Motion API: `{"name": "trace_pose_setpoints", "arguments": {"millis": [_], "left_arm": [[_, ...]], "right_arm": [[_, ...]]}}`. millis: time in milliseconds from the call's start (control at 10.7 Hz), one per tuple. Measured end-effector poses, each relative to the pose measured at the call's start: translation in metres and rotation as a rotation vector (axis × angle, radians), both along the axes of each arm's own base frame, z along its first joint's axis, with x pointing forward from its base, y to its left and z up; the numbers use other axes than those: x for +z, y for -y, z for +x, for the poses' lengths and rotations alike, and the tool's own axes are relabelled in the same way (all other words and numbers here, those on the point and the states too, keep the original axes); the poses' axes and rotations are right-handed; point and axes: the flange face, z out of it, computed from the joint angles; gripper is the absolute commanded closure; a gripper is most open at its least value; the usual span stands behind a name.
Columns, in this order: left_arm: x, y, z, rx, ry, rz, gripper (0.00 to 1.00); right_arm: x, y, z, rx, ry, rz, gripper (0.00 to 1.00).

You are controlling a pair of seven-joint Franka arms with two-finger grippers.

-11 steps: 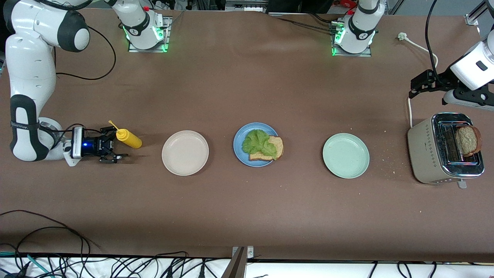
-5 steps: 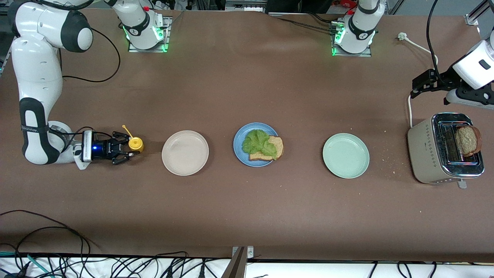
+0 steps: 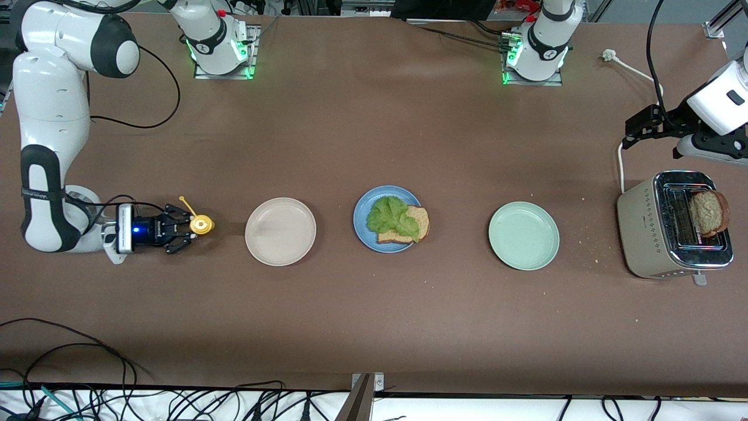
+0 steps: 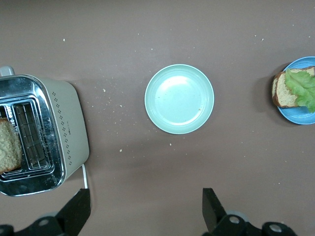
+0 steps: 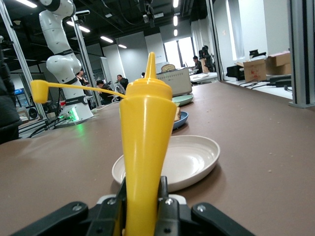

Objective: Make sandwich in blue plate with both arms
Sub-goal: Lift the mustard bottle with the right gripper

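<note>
The blue plate holds one bread slice with a green lettuce leaf on top; it also shows in the left wrist view. A second bread slice stands in the toaster. My right gripper is shut on a yellow squeeze bottle and holds it upright at the right arm's end of the table, beside the beige plate. My left gripper is open and empty in the air beside the toaster.
A pale green plate lies between the blue plate and the toaster. The toaster's white cord runs toward the arms' bases. Crumbs are scattered around the toaster. Cables hang along the table's front edge.
My right gripper has closed on the yellow bottle and turned it from tilted to upright, shifting slightly toward the beige plate. The left arm has hardly moved.
</note>
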Motion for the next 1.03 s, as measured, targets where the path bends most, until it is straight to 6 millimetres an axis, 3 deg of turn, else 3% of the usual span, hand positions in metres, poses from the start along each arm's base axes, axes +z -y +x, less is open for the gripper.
{"name": "trace_pose_setpoints", "arguments": {"millis": [280, 467, 746, 1026], "left_arm": [[0.000, 0.000, 0.000, 0.000, 0.000, 0.000, 0.00], [0.000, 0.000, 0.000, 0.000, 0.000, 0.000, 0.00], [0.000, 0.000, 0.000, 0.000, 0.000, 0.000, 0.00], [0.000, 0.000, 0.000, 0.000, 0.000, 0.000, 0.00]], "right_arm": [[0.077, 0.008, 0.035, 0.004, -0.110, -0.150, 1.00], [0.139, -0.003, 0.055, -0.025, -0.167, -0.286, 1.00], [0.195, -0.047, 0.075, -0.093, -0.261, -0.469, 1.00], [0.241, -0.114, 0.089, -0.191, -0.336, -0.681, 1.00]]}}
